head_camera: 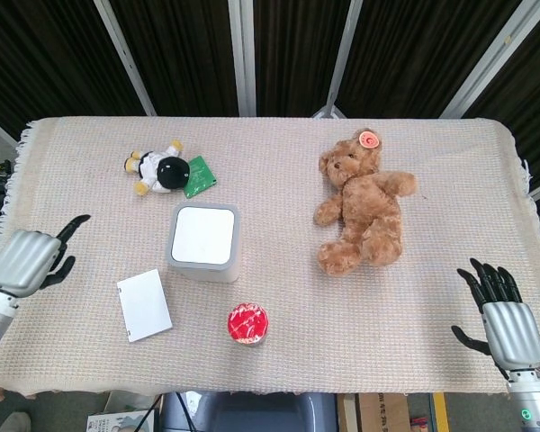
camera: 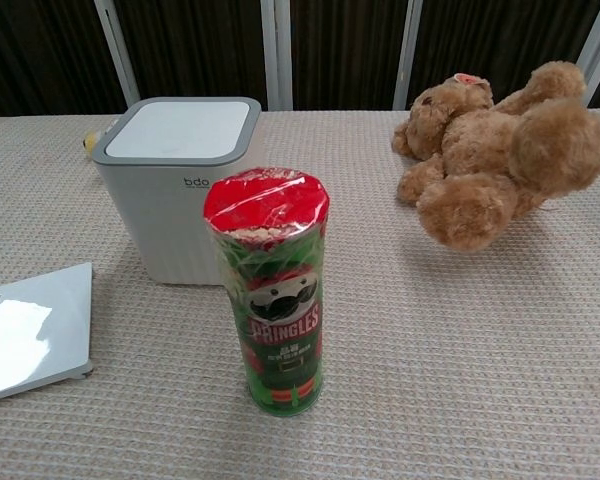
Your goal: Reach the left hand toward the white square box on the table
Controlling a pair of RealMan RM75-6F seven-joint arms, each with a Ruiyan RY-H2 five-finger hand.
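The white square box [head_camera: 203,240] with a grey rim stands left of the table's middle; the chest view shows it [camera: 178,184] behind the Pringles can. My left hand [head_camera: 29,261] is over the table's left edge, well left of the box, fingers apart and empty. My right hand [head_camera: 502,319] hovers at the front right corner, fingers spread, holding nothing. Neither hand appears in the chest view.
A flat white lid [head_camera: 144,304] lies front-left of the box. A red-topped Pringles can [camera: 273,290] stands in front of it. A brown teddy bear [head_camera: 363,204] lies to the right. A small black-and-white plush [head_camera: 157,169] with a green packet [head_camera: 198,175] lies behind the box.
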